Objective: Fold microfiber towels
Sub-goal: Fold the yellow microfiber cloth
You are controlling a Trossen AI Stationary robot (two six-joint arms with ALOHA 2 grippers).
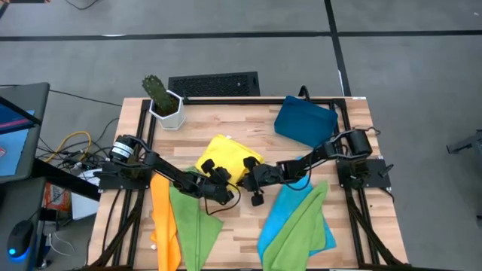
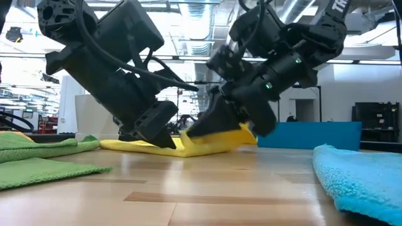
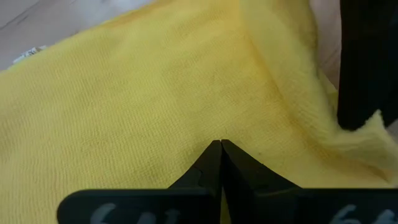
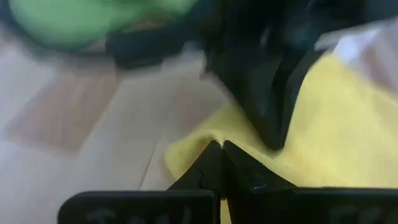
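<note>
my right gripper (image 1: 249, 176) is pinched closed on the yellow towel (image 1: 224, 153) and my left gripper rests shut on top of it at table centre. fold in progress; orange towel (image 1: 165, 222), green towels (image 1: 193, 218), blue towel (image 1: 287, 211) remain unfolded.

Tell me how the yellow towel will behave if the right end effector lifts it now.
Probably floppy: the yellow towel already drapes and creases on the table. Likely light, being thin cloth. Its nap should resist slipping from the right end effector.

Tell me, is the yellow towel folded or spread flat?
Partly folded: the yellow towel lies bunched with a raised fold, and the right gripper is shut on its edge while the left gripper rests closed on top of it.
</note>
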